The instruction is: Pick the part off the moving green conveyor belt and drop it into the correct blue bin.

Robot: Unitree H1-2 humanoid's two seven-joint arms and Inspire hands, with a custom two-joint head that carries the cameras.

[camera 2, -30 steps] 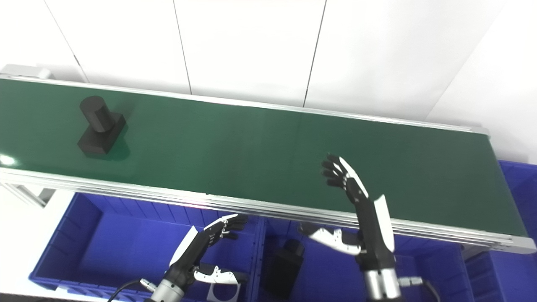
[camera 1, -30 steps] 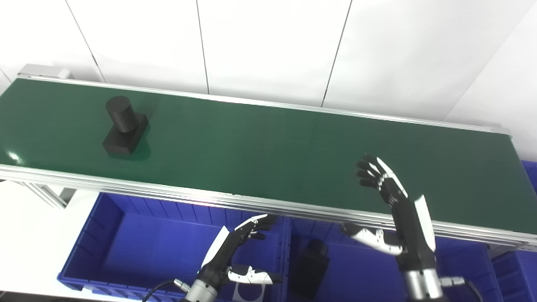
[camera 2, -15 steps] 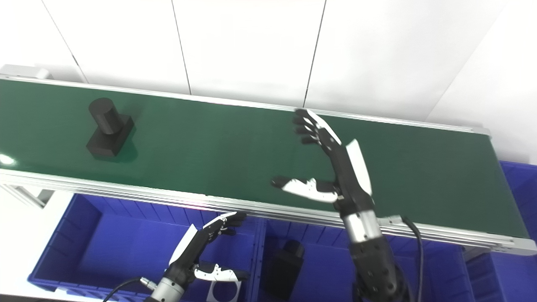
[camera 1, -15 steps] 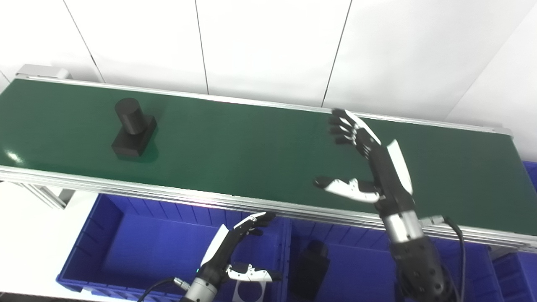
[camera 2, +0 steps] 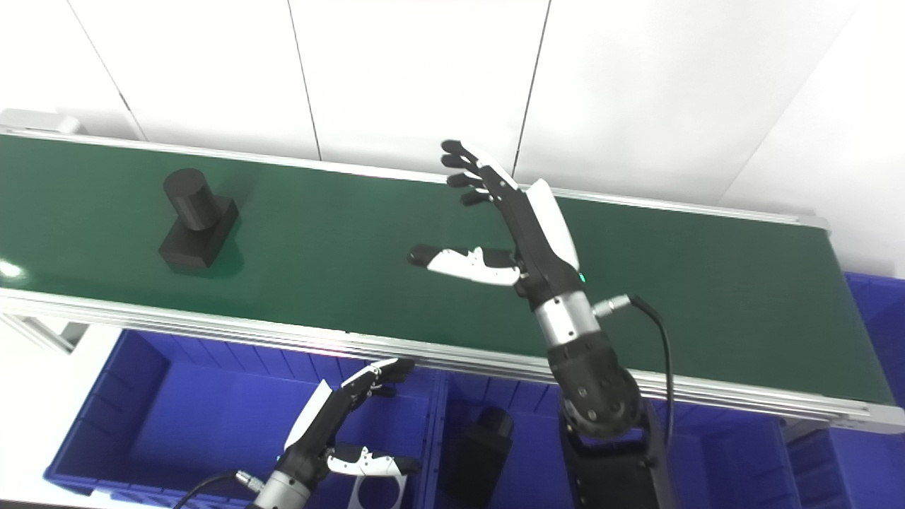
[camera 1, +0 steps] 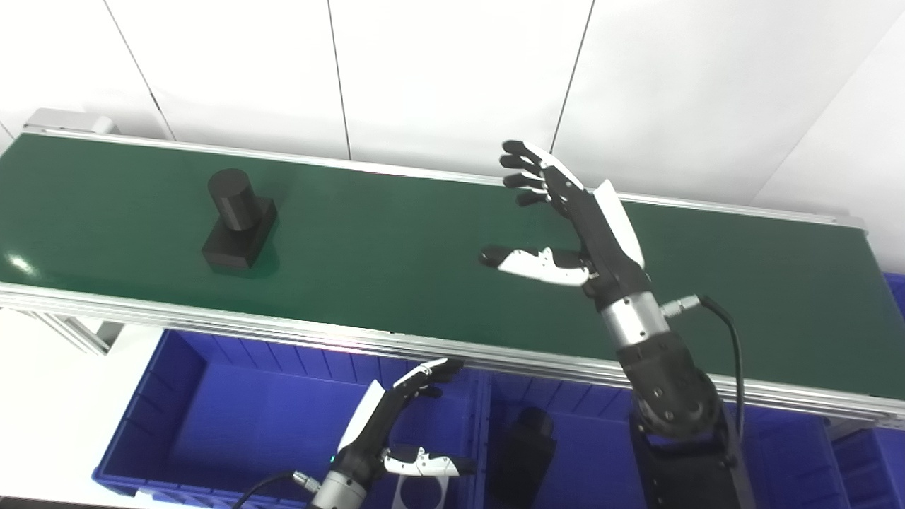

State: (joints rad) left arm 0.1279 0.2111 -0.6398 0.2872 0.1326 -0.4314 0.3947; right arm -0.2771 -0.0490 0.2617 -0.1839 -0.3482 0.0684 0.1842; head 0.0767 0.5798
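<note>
Black part (camera 1: 235, 220) sits untouched on the green conveyor belt (camera 1: 396, 247), frame left; right hand (camera 1: 565, 226) spread over mid-belt, left hand (camera 1: 396, 431) open, low. Pick not started.

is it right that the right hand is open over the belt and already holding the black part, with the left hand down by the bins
Not quite. The right hand is open over the green conveyor belt, but it holds nothing: the black part sits on the belt well to its left, untouched, as the left eye view shows. The left hand is indeed down by the blue bins.
</note>
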